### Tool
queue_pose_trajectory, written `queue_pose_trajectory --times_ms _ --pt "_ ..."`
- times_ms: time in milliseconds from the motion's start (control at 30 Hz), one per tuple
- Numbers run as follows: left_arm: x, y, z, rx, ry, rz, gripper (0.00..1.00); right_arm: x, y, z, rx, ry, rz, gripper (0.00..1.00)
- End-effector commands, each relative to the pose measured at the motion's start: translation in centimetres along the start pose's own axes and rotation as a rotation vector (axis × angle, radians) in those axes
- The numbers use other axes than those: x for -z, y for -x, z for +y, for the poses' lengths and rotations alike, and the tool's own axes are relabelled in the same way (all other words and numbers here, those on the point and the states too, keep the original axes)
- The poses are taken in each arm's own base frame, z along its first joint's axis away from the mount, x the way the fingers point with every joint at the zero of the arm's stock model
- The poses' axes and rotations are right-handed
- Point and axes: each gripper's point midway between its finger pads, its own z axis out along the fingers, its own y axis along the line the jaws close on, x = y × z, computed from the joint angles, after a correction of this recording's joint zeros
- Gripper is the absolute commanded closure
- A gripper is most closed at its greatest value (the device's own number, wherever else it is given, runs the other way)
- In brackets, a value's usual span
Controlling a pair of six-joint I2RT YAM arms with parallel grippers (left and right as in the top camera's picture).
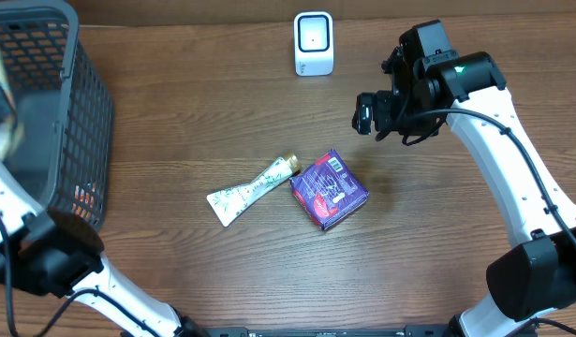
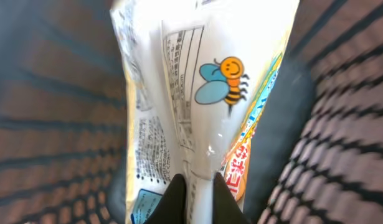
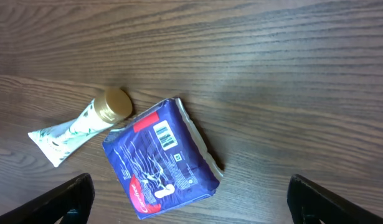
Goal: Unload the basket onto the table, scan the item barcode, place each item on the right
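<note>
Left jaws: together, clamped on the near edge of the bee packet (image 2: 203, 93), both fingertips (image 2: 174, 194) pinching along its centre seam. The packet is inside the basket (image 1: 81, 112) at my left, mesh showing all around it. Handling, judged: thin printed film, light, soft and crinkly, probably slippery. It will likely flop and twist from a one-edge pinch, so the seam is the firmest hold and wants a steady squeeze, not a crushing one. No barcode is readable on the face shown, only a text panel. Right jaws: wide apart, holding nothing, above the purple pack (image 3: 160, 158) and tube (image 3: 73, 127) on the worktop (image 1: 437, 243). The scanner (image 1: 313, 42) stands well apart from the basket.
</note>
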Motion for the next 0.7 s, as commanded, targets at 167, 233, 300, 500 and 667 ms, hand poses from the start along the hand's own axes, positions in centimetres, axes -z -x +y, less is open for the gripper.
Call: queue_pose_trajectory --times_ms 167,233,300,500,667 --pt "16.5 4.2 -7.8 -0.128 -0.365 -0.384 0.96 0.2 -0.7 0.1 -0.003 0.001 0.023 0.0" --pt "17.8 2.7 -10.4 -0.23 -0.414 -0.365 0.96 0.2 -1.0 0.1 -0.005 0.0 0.034 0.0" --pt "18.4 0.9 -12.7 -0.326 -0.455 -0.324 0.96 0.2 -1.1 0.0 -0.007 0.0 0.038 0.0" --pt "19.3 -4.0 -21.6 -0.593 -0.622 -0.202 0.96 0.2 -1.2 0.3 -0.008 0.018 0.046 0.0" --pt "17.5 -7.6 -28.5 -0.783 -0.622 -0.083 0.96 0.2 -1.3 0.3 -0.008 0.017 0.049 0.0"
